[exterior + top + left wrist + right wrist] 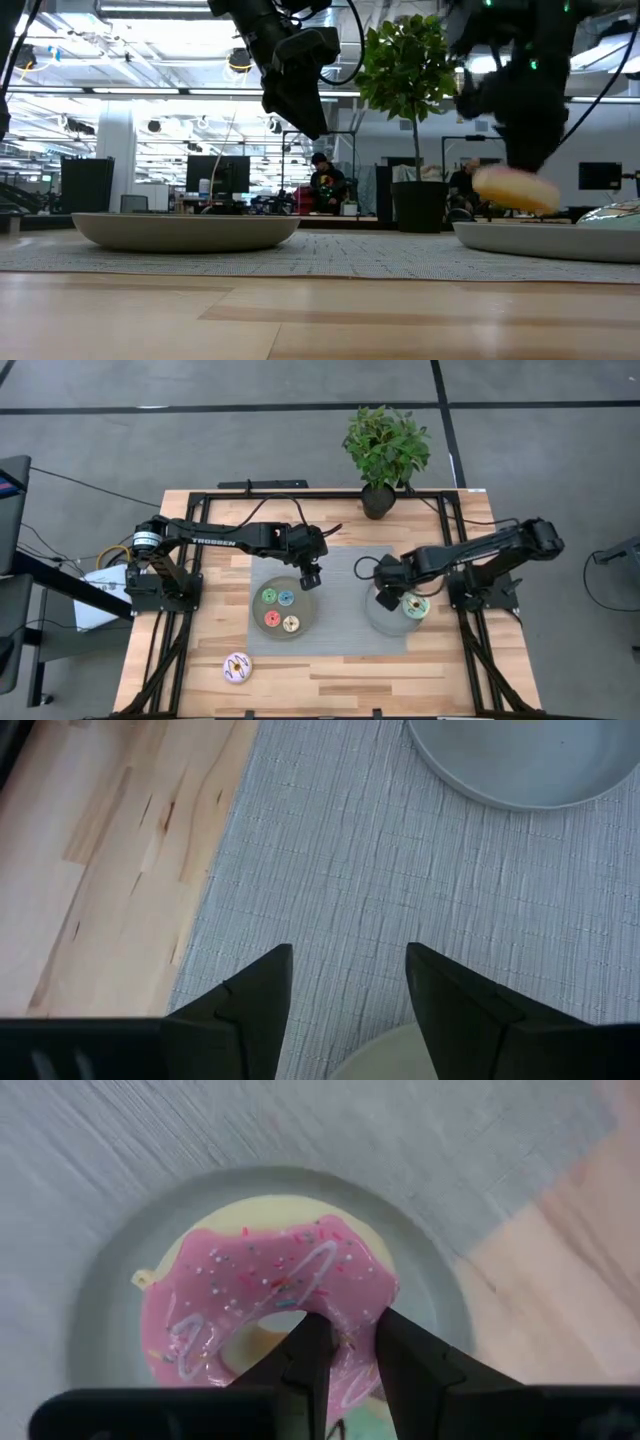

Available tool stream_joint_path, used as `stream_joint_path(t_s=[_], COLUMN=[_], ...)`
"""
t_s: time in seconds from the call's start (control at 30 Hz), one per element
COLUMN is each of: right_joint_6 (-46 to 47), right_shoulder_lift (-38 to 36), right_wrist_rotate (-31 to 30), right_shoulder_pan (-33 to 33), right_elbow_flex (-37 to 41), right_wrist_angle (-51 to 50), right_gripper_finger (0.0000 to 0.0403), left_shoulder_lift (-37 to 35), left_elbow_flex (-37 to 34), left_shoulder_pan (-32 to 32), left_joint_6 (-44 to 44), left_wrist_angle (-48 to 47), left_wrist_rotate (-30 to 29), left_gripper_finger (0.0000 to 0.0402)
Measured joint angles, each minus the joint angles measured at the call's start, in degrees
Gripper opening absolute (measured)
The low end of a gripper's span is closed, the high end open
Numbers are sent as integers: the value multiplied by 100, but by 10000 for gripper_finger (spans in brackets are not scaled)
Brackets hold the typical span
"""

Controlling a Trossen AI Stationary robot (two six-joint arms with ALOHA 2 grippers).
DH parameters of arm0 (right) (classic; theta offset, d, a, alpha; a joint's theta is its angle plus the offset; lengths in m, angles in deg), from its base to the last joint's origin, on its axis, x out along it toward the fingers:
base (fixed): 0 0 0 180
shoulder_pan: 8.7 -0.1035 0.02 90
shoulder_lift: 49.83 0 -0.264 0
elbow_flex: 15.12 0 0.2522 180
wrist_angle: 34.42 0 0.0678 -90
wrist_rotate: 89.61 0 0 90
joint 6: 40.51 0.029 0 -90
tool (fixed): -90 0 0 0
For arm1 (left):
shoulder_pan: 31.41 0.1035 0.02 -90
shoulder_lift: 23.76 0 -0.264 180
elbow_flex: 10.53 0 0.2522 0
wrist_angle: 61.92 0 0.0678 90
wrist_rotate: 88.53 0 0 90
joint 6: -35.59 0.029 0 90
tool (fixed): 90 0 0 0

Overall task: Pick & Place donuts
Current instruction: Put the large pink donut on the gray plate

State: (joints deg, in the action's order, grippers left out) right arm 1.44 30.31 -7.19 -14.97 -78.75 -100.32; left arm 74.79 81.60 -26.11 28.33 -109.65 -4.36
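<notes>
On your left, a purple-white donut (237, 668) lies flat on the bare wood near the front edge. Your left gripper (309, 578) hangs with its fingers apart and empty over the far rim of the left plate (258, 623), where four tiny donuts (279, 609) lie flat. On the right, your right gripper (347, 1342) pinches the pink donut (265, 1316) by its ring — roughly level, just above the right plate (378, 622), beside a green donut (416, 606).

Overhead cam gives you the whole table (330, 670) straight down; low cam sits at tabletop level, facing the room. Wrist cams look close onto the grey mat (400, 880). High & low views share both plates.
</notes>
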Motion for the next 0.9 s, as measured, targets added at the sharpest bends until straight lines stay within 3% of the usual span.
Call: stream_joint_path(t_s=[0.4, 0.9], right_joint_6=[2, -39], right_shoulder_lift=[708, 719], right_wrist_rotate=[17, 23], right_shoulder_pan=[42, 42], right_elbow_flex=[11, 11], right_wrist_angle=[-63, -96], right_gripper_finger=[70, 90], left_shoulder_lift=[0, 0], left_elbow_flex=[-4, -4], left_shoulder_pan=[0, 0], left_joint_6=[4, 4], left_wrist_angle=[39, 49], left_wrist_rotate=[-9, -22], left_gripper_finger=[190, 190])
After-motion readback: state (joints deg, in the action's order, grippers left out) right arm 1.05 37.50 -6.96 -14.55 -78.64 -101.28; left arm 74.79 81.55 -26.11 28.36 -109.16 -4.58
